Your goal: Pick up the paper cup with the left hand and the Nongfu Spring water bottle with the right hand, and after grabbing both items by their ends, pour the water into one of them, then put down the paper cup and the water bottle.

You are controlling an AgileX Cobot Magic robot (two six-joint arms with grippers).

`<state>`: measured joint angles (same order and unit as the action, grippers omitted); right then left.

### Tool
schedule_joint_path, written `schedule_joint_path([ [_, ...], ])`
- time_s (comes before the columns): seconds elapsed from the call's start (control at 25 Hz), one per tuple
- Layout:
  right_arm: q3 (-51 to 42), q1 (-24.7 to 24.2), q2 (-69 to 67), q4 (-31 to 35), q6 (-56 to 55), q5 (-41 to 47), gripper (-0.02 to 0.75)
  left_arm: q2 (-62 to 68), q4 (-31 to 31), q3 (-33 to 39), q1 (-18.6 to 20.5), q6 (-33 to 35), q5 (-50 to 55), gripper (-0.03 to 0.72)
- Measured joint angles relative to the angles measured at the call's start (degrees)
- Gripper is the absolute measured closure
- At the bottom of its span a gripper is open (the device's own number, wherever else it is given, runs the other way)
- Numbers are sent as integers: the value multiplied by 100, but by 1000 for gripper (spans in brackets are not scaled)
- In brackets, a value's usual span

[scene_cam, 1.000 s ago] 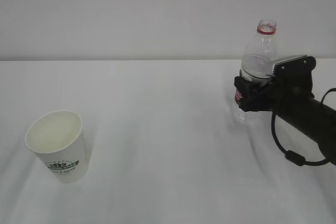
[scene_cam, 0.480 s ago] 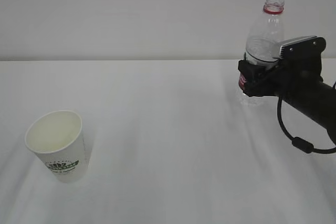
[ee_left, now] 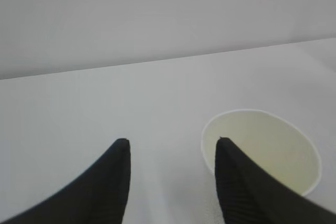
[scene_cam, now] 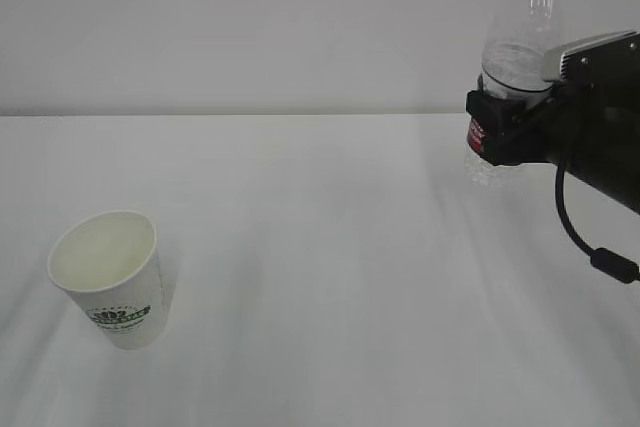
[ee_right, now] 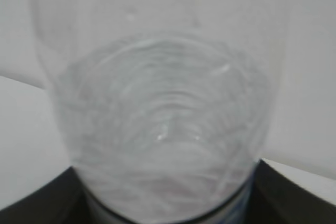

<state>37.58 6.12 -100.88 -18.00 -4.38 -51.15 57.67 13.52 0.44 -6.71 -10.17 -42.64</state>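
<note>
At lower left of the exterior view we see the white tapered paper cup with a green logo [scene_cam: 108, 281] standing upright on the white table [scene_cam: 330, 277], its pale inside showing no clear contents. Our left forked black gripper [ee_left: 170, 153] hangs with jaws apart, one finger [ee_left: 239, 182] before the cup's rim, grasping nothing. At upper right, our blocky black right gripper [scene_cam: 510, 127] clamps the tall clear plastic bottle with red neck ring [scene_cam: 518, 42], upright, capless, lifted off the table.

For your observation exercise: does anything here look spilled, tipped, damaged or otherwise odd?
Nothing stands out. The paper cup stands upright on the dry white table, and the right pincer holds the capless water bottle upright above it.
</note>
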Motion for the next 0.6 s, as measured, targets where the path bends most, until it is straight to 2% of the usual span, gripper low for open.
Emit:
schedule_joint_path([
  [0.44, -28, 0, 566, -354, -108, 564, 295, 0, 440, 0, 0, -178, -48, 307],
  [0.6, -28, 0, 601, -603, -178, 587, 295, 0, 483, 0, 0, -546, -48, 307],
])
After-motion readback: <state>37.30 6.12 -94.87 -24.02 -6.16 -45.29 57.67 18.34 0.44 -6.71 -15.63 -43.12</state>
